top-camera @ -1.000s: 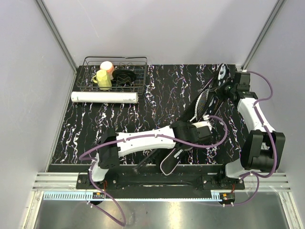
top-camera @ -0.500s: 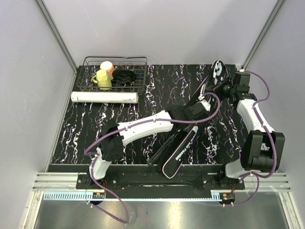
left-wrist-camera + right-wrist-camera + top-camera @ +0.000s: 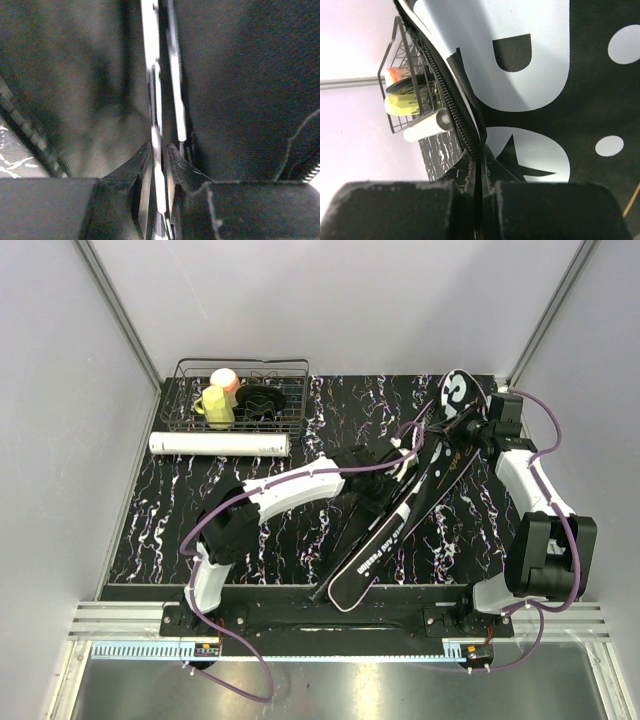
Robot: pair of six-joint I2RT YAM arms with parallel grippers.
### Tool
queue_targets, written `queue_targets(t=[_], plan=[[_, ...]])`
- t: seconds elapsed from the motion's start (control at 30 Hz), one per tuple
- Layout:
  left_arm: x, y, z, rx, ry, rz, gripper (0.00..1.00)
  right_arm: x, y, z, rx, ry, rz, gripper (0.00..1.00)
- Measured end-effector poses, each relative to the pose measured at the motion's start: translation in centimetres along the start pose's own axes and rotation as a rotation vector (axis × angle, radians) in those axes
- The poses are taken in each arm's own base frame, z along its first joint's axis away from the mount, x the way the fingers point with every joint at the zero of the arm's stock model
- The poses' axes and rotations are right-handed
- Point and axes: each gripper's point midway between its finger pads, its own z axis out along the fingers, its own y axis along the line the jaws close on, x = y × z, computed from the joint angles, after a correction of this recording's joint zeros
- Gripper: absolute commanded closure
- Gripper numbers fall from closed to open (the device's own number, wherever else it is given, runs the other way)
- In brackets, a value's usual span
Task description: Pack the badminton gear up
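Currently bag (image 3: 400, 530) lies slantwise across tabletop (image 3: 200, 510), wide end at far right. Right claw (image 3: 480, 155) pinches its zipper edge tight. Left claw (image 3: 160, 150) inside bag, narrow around racket shaft (image 3: 149, 30); whether it grips, cannot tell.

A black racket bag (image 3: 385, 540) with white lettering lies diagonally from lower centre to upper right on the marbled table (image 3: 160, 510). The left arm (image 3: 290, 490) reaches across to its middle, and the right arm (image 3: 525, 475) meets its upper end. At upper left, a white tube (image 3: 220, 444) lies just beside a wire basket (image 3: 290, 368) holding a yellow cup (image 3: 215, 407) and a pink cup (image 3: 225, 377).
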Motion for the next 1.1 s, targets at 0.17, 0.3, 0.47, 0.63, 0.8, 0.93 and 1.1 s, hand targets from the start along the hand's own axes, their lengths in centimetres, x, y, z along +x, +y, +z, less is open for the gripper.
queue_targets(t=[0.17, 0.3, 0.47, 0.63, 0.8, 0.93, 1.1], plan=[[0.4, -1.1, 0.3, 0.049, 0.007, 0.008, 0.59, 0.4, 1.0, -0.1, -0.055, 0.029, -0.028, 1.0], [1.7, -1.1, 0.9, 0.064, 0.038, 0.008, 0.77, 0.8, 2.0, -0.1, -0.122, 0.048, -0.061, 1.0], [3.0, -0.4, 1.3, 0.044, 0.069, -0.042, 0.97, 1.6, 1.9, 0.1, -0.152, 0.075, -0.073, 1.0], [2.8, 0.3, 0.6, 0.009, 0.058, -0.044, 0.83, 1.8, 2.0, 0.1, -0.173, 0.087, -0.084, 1.0], [1.1, -0.2, -0.7, 0.008, 0.02, -0.032, 0.63, 2.1, 1.9, 0.5, -0.188, 0.097, -0.102, 1.0], [0.0, -1.1, -1.7, 0.032, -0.02, -0.016, 0.6, 2.7, 1.5, 0.6, -0.182, 0.115, -0.111, 1.0], [0.8, -1.6, -3.0, 0.054, -0.035, -0.008, 0.66, 3.0, 1.6, 0.6, -0.189, 0.124, -0.124, 1.0]])
